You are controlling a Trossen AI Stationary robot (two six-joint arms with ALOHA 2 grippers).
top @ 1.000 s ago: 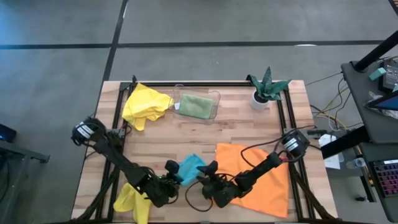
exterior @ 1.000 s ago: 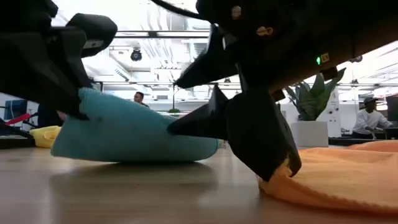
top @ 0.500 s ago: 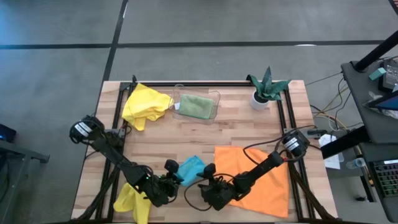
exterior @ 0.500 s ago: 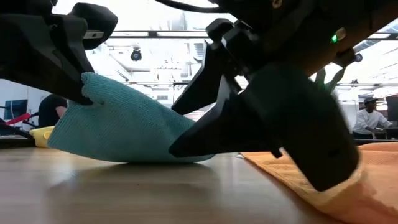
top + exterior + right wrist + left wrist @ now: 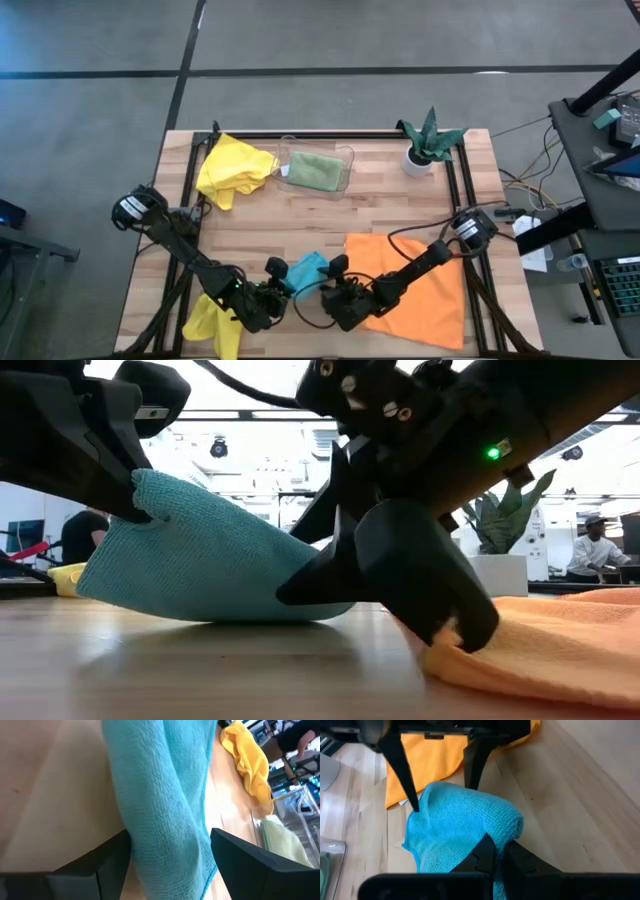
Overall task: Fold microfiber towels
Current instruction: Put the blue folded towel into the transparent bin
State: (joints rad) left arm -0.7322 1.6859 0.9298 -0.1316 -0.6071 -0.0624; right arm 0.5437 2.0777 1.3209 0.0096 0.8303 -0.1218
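- Task looks early: only the sage green towel reads as a finished neat fold so far.
- Sage green towel (image 5: 313, 170) sits in the clear tray (image 5: 346, 154) near the bench's far edge; it looks neatly folded.
- One yellow towel (image 5: 234, 168) lies crumpled at the far left corner, the other yellow towel (image 5: 212, 322) bunched at the near left corner.
- Orange towel (image 5: 415, 282) lies spread flat toward the near right corner, unfolded.
- Turquoise towel (image 5: 304, 270) is in hand, near the middle of the bench's near edge, bunched and partly lifted.
- Left gripper (image 5: 495, 854) is clamped on the turquoise towel's edge, fingers together.
- Right gripper (image 5: 170, 851) has fingers apart, straddling the turquoise towel's opposite side, not yet closed on it.
- Plant (image 5: 432, 140) stands at the far right corner.
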